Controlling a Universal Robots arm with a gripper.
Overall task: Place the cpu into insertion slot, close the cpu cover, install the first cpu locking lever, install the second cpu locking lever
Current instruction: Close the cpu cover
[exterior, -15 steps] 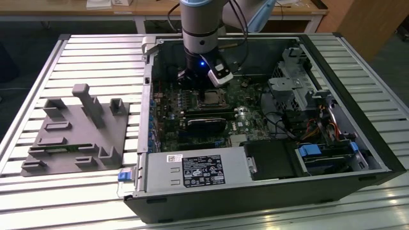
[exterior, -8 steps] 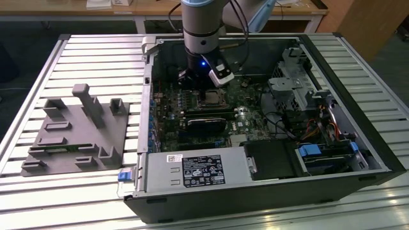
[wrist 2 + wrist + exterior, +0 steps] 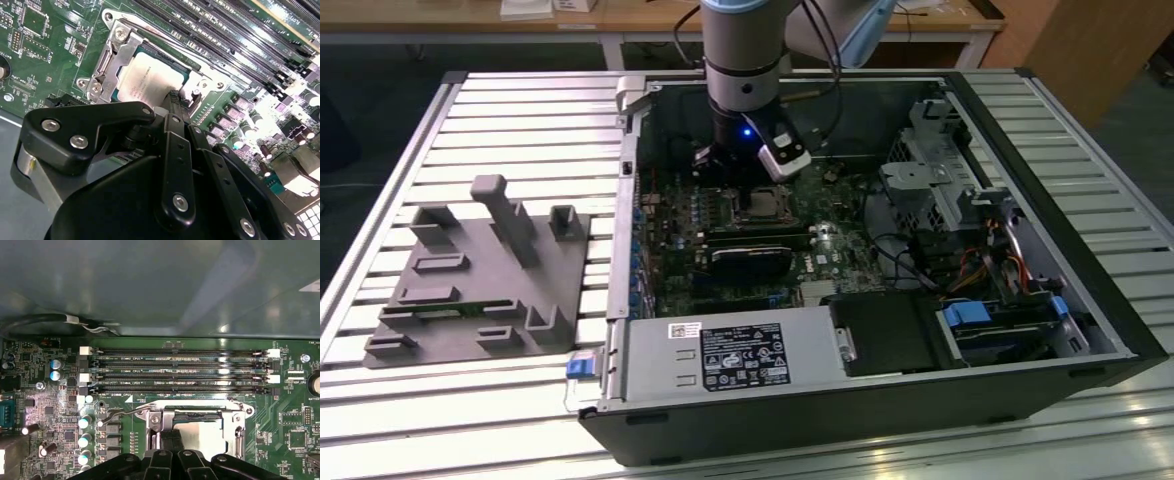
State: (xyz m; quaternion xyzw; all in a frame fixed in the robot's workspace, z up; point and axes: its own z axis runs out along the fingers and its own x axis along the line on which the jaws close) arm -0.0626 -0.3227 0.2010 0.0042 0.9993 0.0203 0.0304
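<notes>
Now: gripper tips at the socket

The gripper (image 3: 172, 97), fingers drawn narrow with nothing seen between them, meets the edge of the cpu (image 3: 145, 80), which lies in the insertion slot (image 3: 758, 207). The gripper's body hides the near side. The cpu cover (image 3: 107, 60) frames the chip. Beyond run white-lettered memory slots (image 3: 175, 371) and a black cable (image 3: 40, 320).

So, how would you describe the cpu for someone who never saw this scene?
In the open computer case, find the green motherboard under the arm. Beside its long black memory slots sits the cpu cover, a square silvery frame. The cpu is the flat pale-grey square inside that frame: smooth bare metal, unlike the small parts around it.
</notes>
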